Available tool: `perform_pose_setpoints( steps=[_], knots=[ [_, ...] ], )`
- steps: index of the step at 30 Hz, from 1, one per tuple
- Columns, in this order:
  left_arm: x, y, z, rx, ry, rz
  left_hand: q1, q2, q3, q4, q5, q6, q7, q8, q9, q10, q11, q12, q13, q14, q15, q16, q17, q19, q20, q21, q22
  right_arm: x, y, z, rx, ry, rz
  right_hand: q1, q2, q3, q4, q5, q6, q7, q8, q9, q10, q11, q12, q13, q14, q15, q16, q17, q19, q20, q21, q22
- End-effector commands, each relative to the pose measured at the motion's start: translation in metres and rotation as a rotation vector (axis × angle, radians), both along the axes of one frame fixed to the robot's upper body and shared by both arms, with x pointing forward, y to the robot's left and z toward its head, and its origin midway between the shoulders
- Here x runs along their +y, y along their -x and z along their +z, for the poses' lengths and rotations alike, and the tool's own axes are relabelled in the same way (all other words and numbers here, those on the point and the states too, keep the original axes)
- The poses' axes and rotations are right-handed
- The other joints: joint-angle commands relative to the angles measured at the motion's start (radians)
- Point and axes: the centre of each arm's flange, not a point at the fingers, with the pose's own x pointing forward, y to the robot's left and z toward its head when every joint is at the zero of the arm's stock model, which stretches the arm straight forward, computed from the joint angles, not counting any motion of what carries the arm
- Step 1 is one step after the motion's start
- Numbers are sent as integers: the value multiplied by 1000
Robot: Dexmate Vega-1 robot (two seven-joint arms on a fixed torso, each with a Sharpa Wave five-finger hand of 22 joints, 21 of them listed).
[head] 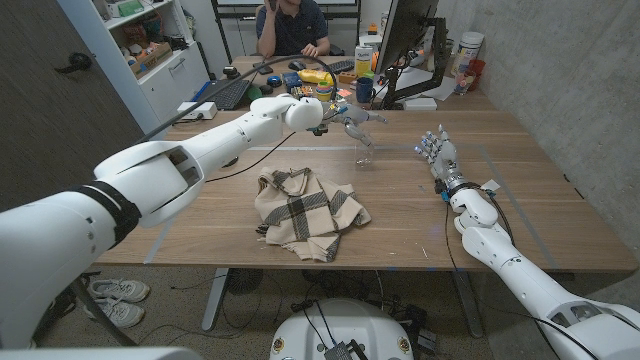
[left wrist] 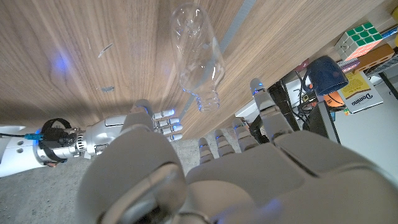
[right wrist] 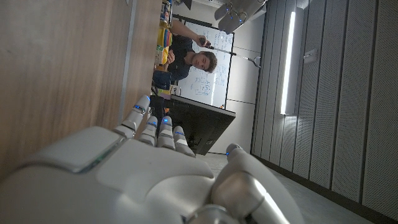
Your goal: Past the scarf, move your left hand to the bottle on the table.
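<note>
Your left robot hand (head: 352, 118) hangs open-fingered over the clear plastic bottle (head: 365, 152) — beyond the checked beige scarf (head: 305, 211), holding nothing.

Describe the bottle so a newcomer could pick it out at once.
On the wooden table, look beyond the crumpled beige plaid scarf, toward the far edge. The clear empty plastic bottle stands upright just below the left hand, the only transparent thing there.

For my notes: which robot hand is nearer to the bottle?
Left. The left robot hand hovers just above the bottle; the right robot hand stands apart beside it.
</note>
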Motion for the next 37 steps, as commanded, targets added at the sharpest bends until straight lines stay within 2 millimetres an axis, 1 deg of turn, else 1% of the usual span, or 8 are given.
perform_pose_setpoints(
  steps=[1,5,12,18,37],
  knots=[
    [-1,1,-1,-3,-7,10,16,-1,9,-3,3,14,-2,6,2,8,2,-4,5,7,-40,-2,2,10,0,-1,4,-2,0,0,0,1,0,-11,7,-4,0,7,-2,6,6,3,5,5,6,5,4,5,0,2,-3,4,-1,4],
    [0,0,-2,2,-11,14,19,1,10,-3,2,21,-3,8,2,9,5,-5,5,6,-42,-3,2,11,-3,-1,4,-2,1,-1,1,1,-1,-11,7,-5,0,7,-1,6,6,3,6,7,6,5,4,6,-1,2,-3,4,-2,4],
    [1,-1,-3,5,-15,15,25,3,11,-3,0,31,-3,11,3,10,3,-8,6,7,-47,-4,2,12,-3,-3,5,-2,1,0,1,4,-4,-12,7,-8,1,8,-2,6,6,3,5,4,6,5,5,6,-2,2,-5,5,-5,4],
    [1,-2,-4,12,-21,20,33,5,13,-4,-2,42,-3,13,3,11,9,-11,7,12,-60,-5,2,13,-3,-4,5,0,1,0,2,4,-5,-12,8,-10,1,8,-2,5,6,2,6,5,6,5,5,5,-2,2,-5,5,-7,5],
    [3,-4,-5,4,-36,22,45,9,15,-3,-6,57,-3,16,2,-4,6,-22,8,16,-60,-7,3,16,-6,-6,5,4,-1,1,2,5,-3,-13,8,-16,1,9,-2,6,6,2,6,5,5,5,6,5,-5,2,-4,5,-13,5]
  ],
)
